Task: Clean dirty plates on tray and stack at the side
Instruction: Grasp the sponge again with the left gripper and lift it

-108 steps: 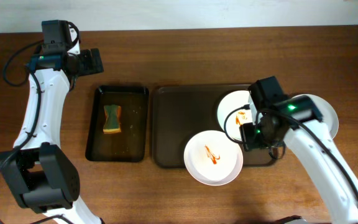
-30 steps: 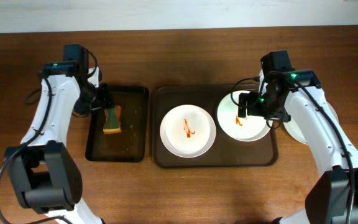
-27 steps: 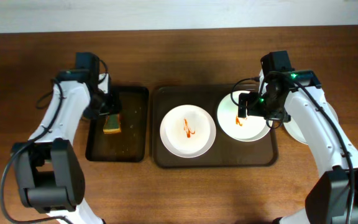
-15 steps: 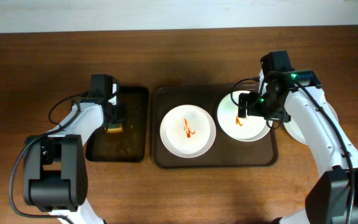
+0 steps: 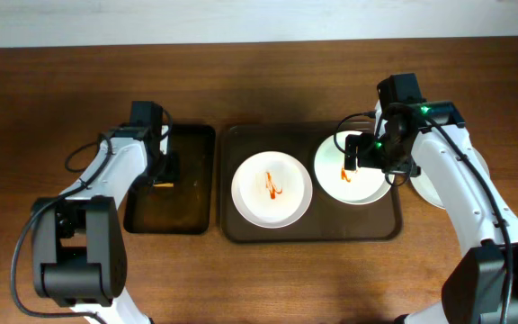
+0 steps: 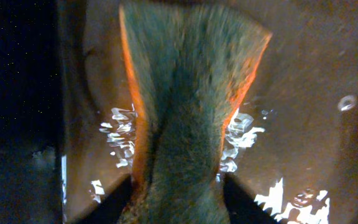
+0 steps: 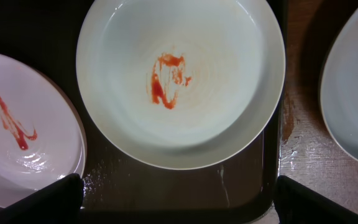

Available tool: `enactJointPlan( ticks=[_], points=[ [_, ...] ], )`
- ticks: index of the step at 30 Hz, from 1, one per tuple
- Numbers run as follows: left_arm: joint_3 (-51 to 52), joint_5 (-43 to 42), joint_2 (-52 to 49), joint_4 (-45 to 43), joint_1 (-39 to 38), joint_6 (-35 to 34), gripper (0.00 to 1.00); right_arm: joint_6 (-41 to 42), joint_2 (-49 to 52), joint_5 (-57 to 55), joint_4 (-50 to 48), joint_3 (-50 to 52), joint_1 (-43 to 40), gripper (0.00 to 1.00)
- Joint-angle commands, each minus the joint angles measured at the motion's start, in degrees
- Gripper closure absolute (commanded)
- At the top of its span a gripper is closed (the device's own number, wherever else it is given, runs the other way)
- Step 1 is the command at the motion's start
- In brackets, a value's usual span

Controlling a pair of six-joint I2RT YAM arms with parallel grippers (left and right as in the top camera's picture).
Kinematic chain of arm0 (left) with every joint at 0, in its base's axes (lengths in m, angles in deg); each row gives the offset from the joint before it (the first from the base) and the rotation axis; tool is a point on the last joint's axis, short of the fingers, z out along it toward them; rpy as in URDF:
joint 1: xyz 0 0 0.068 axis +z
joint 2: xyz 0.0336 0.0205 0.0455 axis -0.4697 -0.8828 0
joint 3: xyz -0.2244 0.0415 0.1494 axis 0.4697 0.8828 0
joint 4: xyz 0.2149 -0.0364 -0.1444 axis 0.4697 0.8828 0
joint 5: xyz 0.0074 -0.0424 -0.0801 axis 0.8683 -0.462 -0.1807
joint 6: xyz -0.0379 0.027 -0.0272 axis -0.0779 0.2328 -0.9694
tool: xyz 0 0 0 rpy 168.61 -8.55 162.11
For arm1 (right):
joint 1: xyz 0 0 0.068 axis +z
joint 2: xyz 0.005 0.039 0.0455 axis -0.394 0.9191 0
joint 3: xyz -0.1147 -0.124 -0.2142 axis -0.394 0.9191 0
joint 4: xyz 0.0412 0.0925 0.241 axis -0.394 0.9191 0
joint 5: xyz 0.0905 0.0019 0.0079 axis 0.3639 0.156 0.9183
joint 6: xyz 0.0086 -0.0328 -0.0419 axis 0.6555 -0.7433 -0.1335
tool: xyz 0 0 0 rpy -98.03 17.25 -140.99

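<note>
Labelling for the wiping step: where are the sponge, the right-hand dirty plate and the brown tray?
sponge (image 6: 185, 124), left wrist view, green top
right-hand dirty plate (image 7: 180, 81), right wrist view, its middle
brown tray (image 5: 241, 139), overhead view, bare corner

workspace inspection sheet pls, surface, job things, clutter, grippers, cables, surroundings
surface: wooden table
job's things: brown tray holds middle plate and right plate, both red-smeared; third plate on the table right of it, visible part plain
clutter: black tray with sponge
grippers: left gripper straddles sponge, grip unclear; right gripper open above right plate
cables: black loops on both arms
surroundings: pale strip past table's far edge
</note>
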Motion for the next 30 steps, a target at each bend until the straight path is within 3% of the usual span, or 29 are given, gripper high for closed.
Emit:
enactJointPlan(
  ticks=[1, 5, 9, 10, 11, 12, 13, 14, 15, 16, 17, 18, 21, 23, 24, 26, 27, 28, 30],
  points=[
    [-6.8, -0.46, 1.01, 1.03, -0.17, 0.17, 0.29, -0.52, -0.22, -0.5, 0.02, -0.17, -0.33, 0.02],
    [-4.85, -0.46, -1.31, -3.13, -0.17, 0.15, 0.23, -0.52, -0.22, -0.5, 0.02, -0.17, -0.33, 0.01],
    [-4.59, -0.48, -6.03, -4.83, -0.68, 0.15, 0.24, -0.52, -0.22, -0.5, 0.02, -0.17, -0.33, 0.02],
    [-4.59, -0.48, -7.06, -5.35, -0.94, 0.15, 0.39, -0.52, -0.22, -0.5, 0.02, -0.17, -0.33, 0.02],
    [-4.59, -0.52, -7.39, -5.57, -1.16, 0.15, 0.65, -0.52, -0.22, -0.5, 0.02, -0.17, -0.33, 0.02],
    [-4.59, -0.68, -7.39, -5.57, -1.18, 0.15, 0.82, -0.52, -0.22, -0.5, 0.02, -0.17, -0.33, 0.02],
    [-4.59, -0.74, -7.39, -5.73, -1.18, 0.15, 0.79, -0.52, -0.22, -0.5, 0.02, -0.17, -0.33, 0.02],
    [-4.7, -3.1, -7.37, -5.75, -1.18, 0.17, 0.83, -0.52, -0.22, -0.5, 0.02, -0.17, -0.33, 0.02],
    [-4.98, -6.21, -7.37, -5.75, -1.18, 0.17, 0.93, -0.52, -0.22, -0.5, 0.02, -0.17, -0.33, 0.02],
    [-5.03, -6.69, -7.37, -5.51, -1.18, 0.17, 0.75, -0.52, -0.22, -0.5, 0.02, -0.17, -0.33, 0.02],
    [-5.03, -6.69, -7.37, -5.27, -1.18, 0.17, 0.41, -0.52, -0.22, -0.5, 0.02, -0.17, -0.33, 0.02],
    [-5.03, -6.49, -7.37, -5.57, -1.16, 0.17, 0.37, -0.52, -0.22, -0.5, 0.02, -0.17, -0.33, 0.02],
    [-5.01, -6.49, -7.61, -8.39, -1.14, 0.17, 0.34, -0.52, -0.22, -0.5, 0.02, -0.17, -0.33, 0.02],
    [-4.96, -6.49, -8.94, -8.85, -1.92, 0.17, 0.43, -0.52, -0.22, -0.5, 0.02, -0.17, -0.33, 0.02],
    [-4.98, -6.49, -9.16, -8.83, -2.71, 0.17, 0.7, -0.52, -0.22, -0.5, 0.02, -0.17, -0.33, 0.02],
    [-5.31, -6.49, -7.98, -8.7, -2.67, 0.17, 0.97, -0.52, -0.22, -0.5, 0.02, -0.17, -0.33, 0.02],
    [-5.31, -6.47, -7.69, -8.52, -2.62, 0.17, 0.78, -0.52, -0.22, -0.5, 0.02, -0.17, -0.33, 0.02],
    [-5.31, -6.47, -7.67, -8.5, -2.64, 0.17, 0.43, -0.52, -0.22, -0.5, 0.02, -0.17, -0.33, 0.02],
    [-5.81, -6.1, -7.67, -8.59, -2.64, 0.2, 0.38, -0.52, -0.22, -0.5, 0.02, -0.17, -0.33, 0.02]
  ],
)
